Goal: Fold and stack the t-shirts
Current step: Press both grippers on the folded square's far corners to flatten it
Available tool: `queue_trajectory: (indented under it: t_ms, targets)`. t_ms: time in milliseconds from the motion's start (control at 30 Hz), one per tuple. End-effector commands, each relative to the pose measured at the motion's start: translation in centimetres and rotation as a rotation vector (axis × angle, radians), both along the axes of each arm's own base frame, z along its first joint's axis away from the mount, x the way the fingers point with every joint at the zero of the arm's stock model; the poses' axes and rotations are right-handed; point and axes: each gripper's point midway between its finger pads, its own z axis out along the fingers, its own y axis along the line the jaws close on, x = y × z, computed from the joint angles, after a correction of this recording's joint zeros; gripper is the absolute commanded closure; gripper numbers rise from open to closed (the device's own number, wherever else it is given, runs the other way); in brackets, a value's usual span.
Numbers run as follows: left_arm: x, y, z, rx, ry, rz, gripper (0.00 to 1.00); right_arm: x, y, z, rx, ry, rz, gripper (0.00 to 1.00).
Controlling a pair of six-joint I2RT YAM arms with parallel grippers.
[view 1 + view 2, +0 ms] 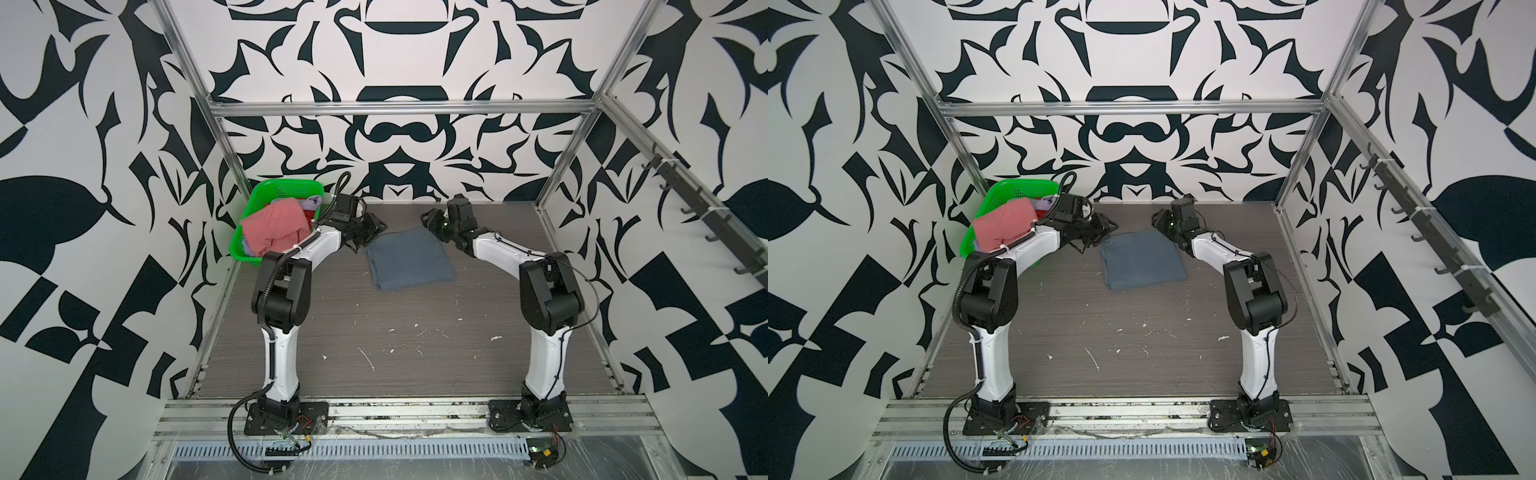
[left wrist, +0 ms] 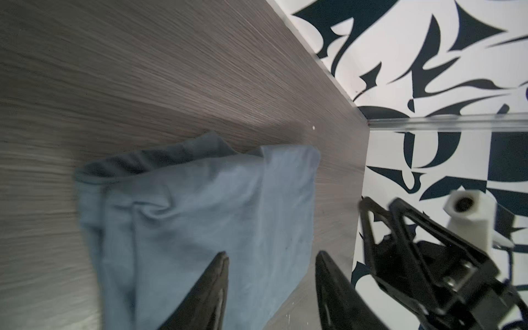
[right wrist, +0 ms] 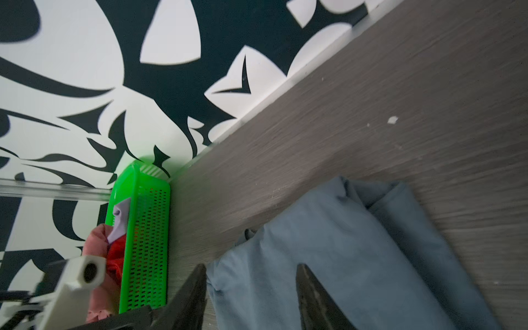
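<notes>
**A:** What takes up the most room?

**B:** The grey wood-grain table (image 1: 415, 340), boxed in by patterned walls (image 1: 395, 137) and an aluminium frame (image 1: 399, 109). Its near half lies bare but for white flecks.

**A:** And the far left corner?

**B:** A green basket (image 1: 272, 192) stands against the wall, just behind the left forearm. It holds a heaped salmon pink t-shirt (image 1: 274, 230), with a lavender t-shirt (image 1: 311, 203) and a red t-shirt (image 3: 115, 254) behind it.

**A:** The folded one?

**B:** The slate blue-grey t-shirt (image 1: 409, 259) lies flat mid-table towards the back, apart from the basket.

**A:** The grippers?

**B:** The left gripper (image 2: 273, 254) and the right gripper (image 3: 251, 267) hover over its far corners. On both, the jaws are parted and hold nothing.
</notes>
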Motion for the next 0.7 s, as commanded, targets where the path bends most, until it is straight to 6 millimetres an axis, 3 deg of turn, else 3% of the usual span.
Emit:
queue_trajectory:
  t_ms: [0,167,333,667]
  targets:
    - [-0.1,-1.1,-1.9,0.014,0.044,-0.034,0.48,1.0,1.7,-0.2,0.001,-0.017,0.043,0.47]
    - [1.1,-1.0,-4.5,0.044,0.06,-0.02,0.48,2.3,1.6,-2.5,-0.055,0.002,0.027,0.48]
    - [2.0,-0.1,-7.2,0.092,0.074,-0.001,0.48,2.6,0.1,-4.4,-0.115,0.036,-0.004,0.48]
    - [3.0,6.2,-10.5,0.179,0.111,0.128,0.48,1.1,-4.1,-10.1,-0.233,0.184,-0.059,0.48]
